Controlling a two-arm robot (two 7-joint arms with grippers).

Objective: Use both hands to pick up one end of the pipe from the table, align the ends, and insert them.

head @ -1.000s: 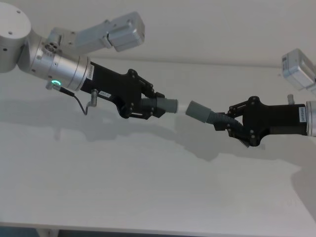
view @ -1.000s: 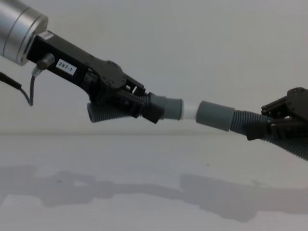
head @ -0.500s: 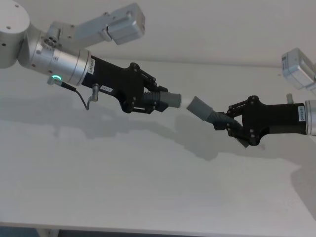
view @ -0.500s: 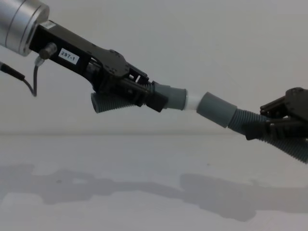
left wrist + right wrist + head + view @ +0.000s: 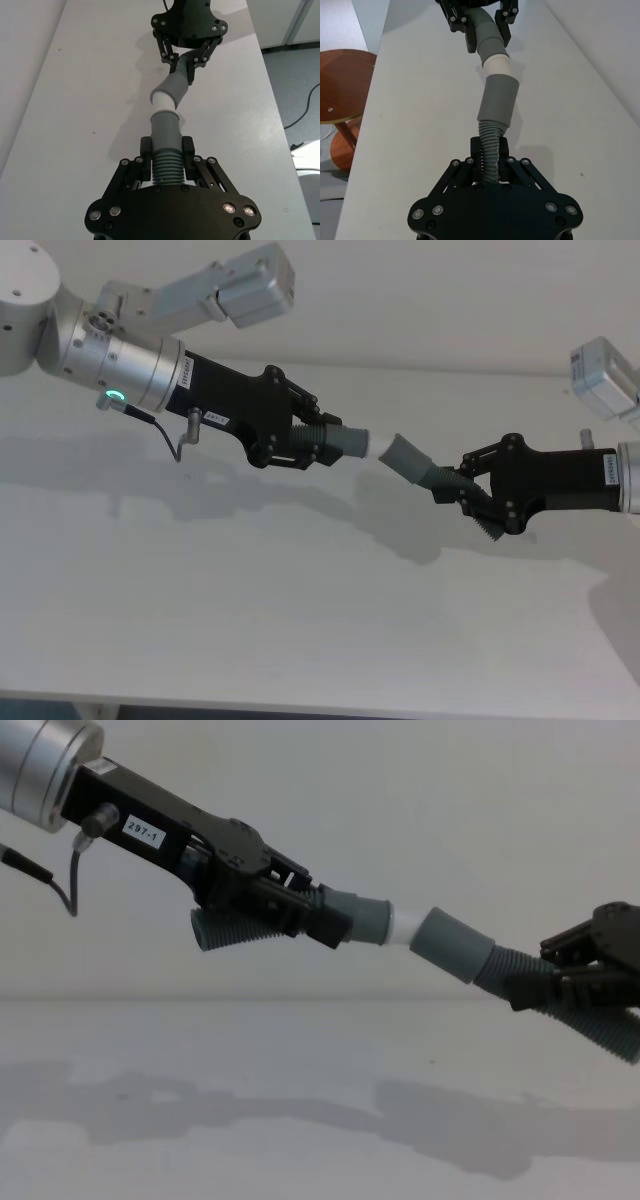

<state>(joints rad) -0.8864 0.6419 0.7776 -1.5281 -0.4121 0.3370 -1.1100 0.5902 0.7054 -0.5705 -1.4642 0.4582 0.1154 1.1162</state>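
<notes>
Pipe pieces number two, each pinched in one of two claws above the white bench (image 5: pixel 300 620). The left claw (image 5: pixel 312 443) clamps the ribbed part of the left pipe piece (image 5: pixel 340 443); the right claw (image 5: pixel 470 490) clamps the right pipe piece (image 5: pixel 415 462). Two cuffs meet at mid-air: the white stub (image 5: pixel 404 929) touches the hollow mouth (image 5: pixel 450 946), at an angle. The right wrist view shows a brown round stool (image 5: pixel 342 87) beside the bench; the chest view shows the ribbed tail (image 5: pixel 225 928) hanging under the left claw.
</notes>
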